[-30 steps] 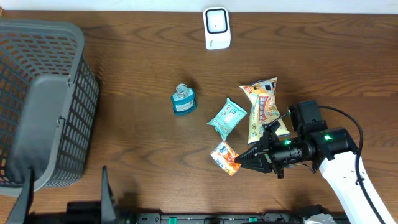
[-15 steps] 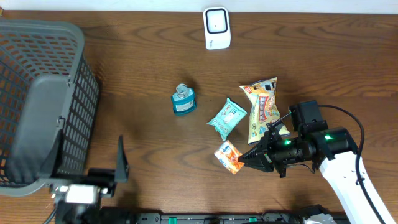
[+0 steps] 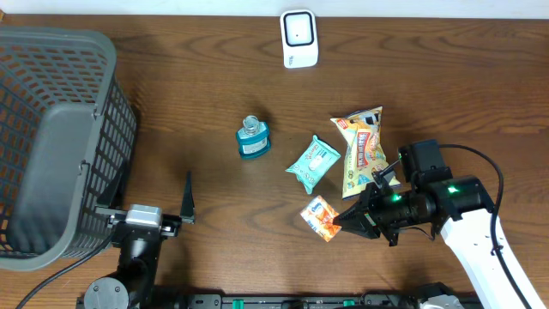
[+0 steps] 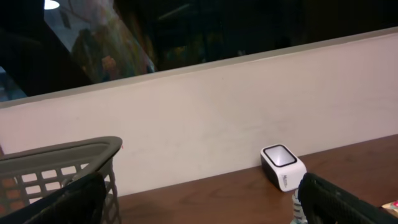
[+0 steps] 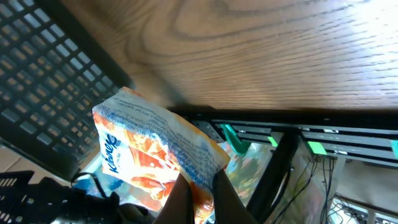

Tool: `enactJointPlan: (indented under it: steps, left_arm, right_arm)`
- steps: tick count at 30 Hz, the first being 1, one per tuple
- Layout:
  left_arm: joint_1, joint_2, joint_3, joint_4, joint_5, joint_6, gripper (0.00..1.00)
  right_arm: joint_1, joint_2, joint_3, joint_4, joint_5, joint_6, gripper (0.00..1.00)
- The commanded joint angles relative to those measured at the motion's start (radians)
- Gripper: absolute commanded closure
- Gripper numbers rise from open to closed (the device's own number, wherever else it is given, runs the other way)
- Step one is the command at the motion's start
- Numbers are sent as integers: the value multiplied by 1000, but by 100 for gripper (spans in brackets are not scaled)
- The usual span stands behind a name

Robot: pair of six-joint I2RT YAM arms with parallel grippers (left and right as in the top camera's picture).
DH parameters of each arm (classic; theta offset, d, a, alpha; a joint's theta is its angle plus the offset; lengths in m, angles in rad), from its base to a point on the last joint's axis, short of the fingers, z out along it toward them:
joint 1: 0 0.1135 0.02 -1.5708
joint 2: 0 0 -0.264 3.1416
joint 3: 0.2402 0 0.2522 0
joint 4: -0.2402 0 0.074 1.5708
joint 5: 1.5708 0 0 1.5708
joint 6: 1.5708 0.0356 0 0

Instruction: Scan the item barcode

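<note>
Since the barcode must be shown to the scanner (image 3: 299,39), I log the right gripper (image 3: 347,223) as clamped narrow on one edge of the orange tissue packet (image 3: 317,216) — a pinch that, I judge, leaves both broad faces free to turn. Packet: at the fingertips, jutting beyond them. Scanner: well apart from that gripper, past the snack bag (image 3: 362,150) and teal pouch (image 3: 313,163) lying near it. Moving item: left gripper (image 3: 144,213), jaws spread wide, holding nothing, beside the basket (image 3: 51,129), presumably out of the way. Not made out — the barcode in any view, and whether the packet is clear of the table (image 3: 171,86); the right wrist view hides its lower end behind the fingers (image 5: 180,199).
</note>
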Motion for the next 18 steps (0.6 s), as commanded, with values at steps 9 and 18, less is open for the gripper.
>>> enactJointPlan:
  steps: [9, 18]
  left_arm:
    - [-3, -7, -4, -207, 13, -10, 1]
    - [-3, -7, -4, -454, 13, -10, 1]
  right_arm:
    - [-5, -4, 2, -21, 32, -13, 98]
    - [-3, -4, 2, -20, 121, -13, 99]
